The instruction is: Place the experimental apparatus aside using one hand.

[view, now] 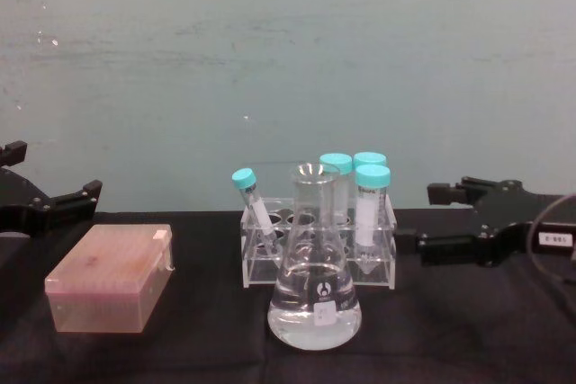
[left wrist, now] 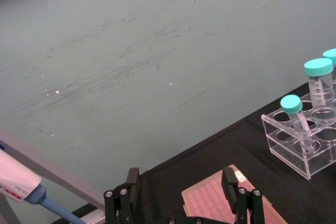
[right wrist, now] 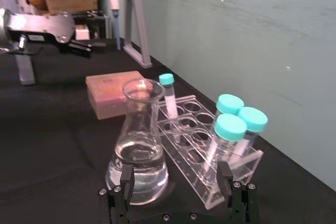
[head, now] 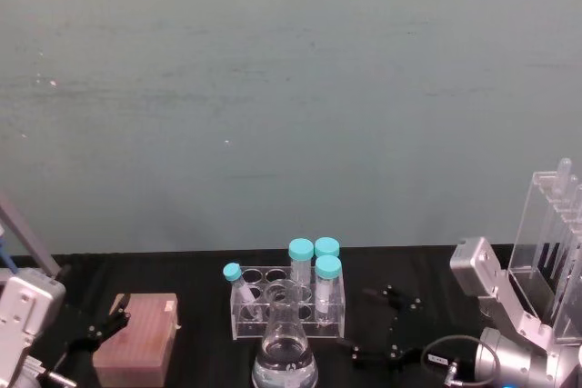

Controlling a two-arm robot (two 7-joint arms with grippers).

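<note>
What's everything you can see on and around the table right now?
flask: one, clear glass with clear liquid, front centre of the table
tube rack: one, clear plastic, just behind the flask
capped tubes: four, clear with teal caps, in the rack; the smallest one leans
box: one, pink, left of the rack
tall stand: one, clear plastic, far right beside the right arm
pipette: one, white and blue, far left edge
table cloth: one, black, under everything
wall: one, pale green, behind the table
left hand: one, black, open, low by the pink box
right hand: one, black, open, right of the rack
</note>
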